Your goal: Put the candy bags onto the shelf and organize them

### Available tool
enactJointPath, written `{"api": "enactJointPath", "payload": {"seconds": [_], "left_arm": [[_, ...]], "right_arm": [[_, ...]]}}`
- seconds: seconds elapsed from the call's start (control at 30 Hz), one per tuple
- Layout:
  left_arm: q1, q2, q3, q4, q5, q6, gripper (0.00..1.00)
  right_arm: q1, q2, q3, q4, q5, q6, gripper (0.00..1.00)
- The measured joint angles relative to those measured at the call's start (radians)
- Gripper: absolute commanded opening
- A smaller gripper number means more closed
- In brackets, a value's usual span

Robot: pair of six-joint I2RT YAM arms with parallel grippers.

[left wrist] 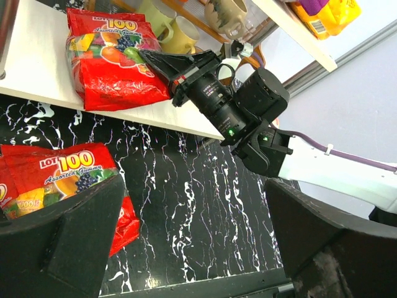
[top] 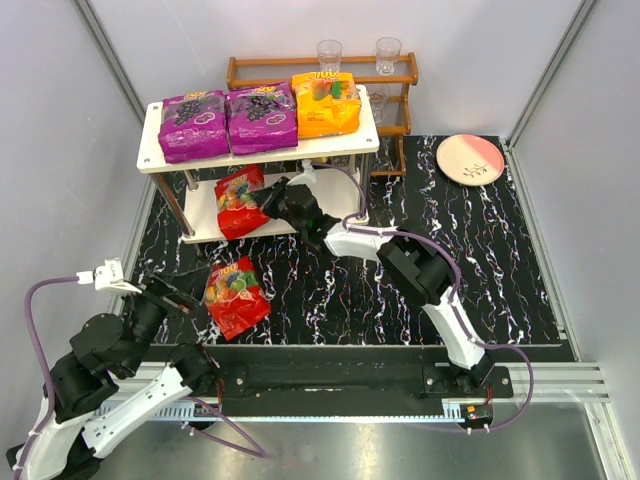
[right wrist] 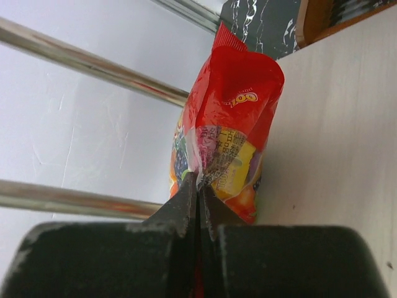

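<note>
The black marbled table (top: 480, 260) is occupied by the white shelf (top: 150, 150), a wooden rack (top: 400, 100), a plate (top: 469, 158) and a red bag (top: 236, 296). On the shelf's top board are laid a purple bag (top: 193, 125), a second purple bag (top: 262, 115) and an orange bag (top: 325, 103). The other red bag (top: 240, 200) is carried by the lower board.

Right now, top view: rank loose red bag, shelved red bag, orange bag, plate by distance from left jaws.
1. loose red bag: table, just ahead.
2. shelved red bag: lower tier.
3. orange bag: top tier, right end.
4. plate: far right.
</note>
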Motion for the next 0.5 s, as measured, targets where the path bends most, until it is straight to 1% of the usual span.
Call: {"api": "enactJointPath", "payload": {"seconds": [0.07,0.23,0.5], "left_arm": [[0.0,-0.004,0.005,-0.003,-0.01,0.001,0.99],[0.0,-0.007,0.014,-0.006,-0.026,0.007,0.99],[0.0,-0.007,0.014,-0.007,-0.037,0.015,0.99]], "right_arm": [[0.0,0.029,0.073,-0.066,0.012,0.012,0.0],[-0.002,0.059,0.148,-0.164,0.046,0.042,0.0],[-0.004,0.14,0.282,-0.253,0.05,0.084,0.0]]}}
